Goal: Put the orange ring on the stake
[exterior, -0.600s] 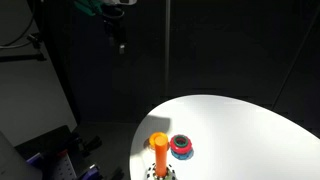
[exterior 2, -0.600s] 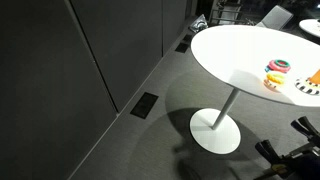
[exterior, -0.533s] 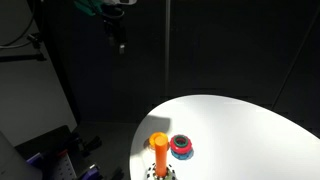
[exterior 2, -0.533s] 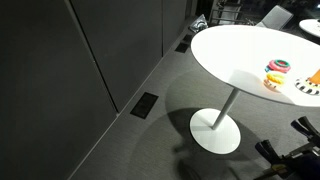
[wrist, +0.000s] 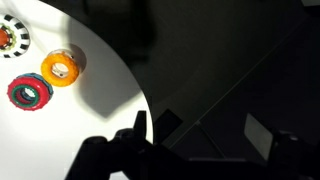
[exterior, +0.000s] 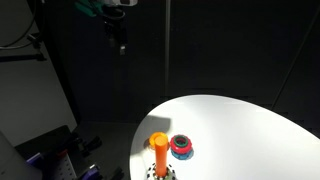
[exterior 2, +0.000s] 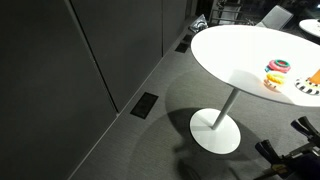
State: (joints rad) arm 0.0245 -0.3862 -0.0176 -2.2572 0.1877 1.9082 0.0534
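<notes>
The stake is a short orange peg on a black-and-white checkered base at the near edge of the white round table. The stake also shows at the frame edge in an exterior view. The orange ring lies flat on the table beside the base, apart from it. It shows in both exterior views. A red-and-blue ring lies next to it. My gripper hangs high above and off the table's edge. In the wrist view it is a dark silhouette with the jaws apart and empty.
The table stands on a single pedestal foot over grey carpet. A dark wall panel runs along one side, with a floor outlet near it. Equipment sits beside the table.
</notes>
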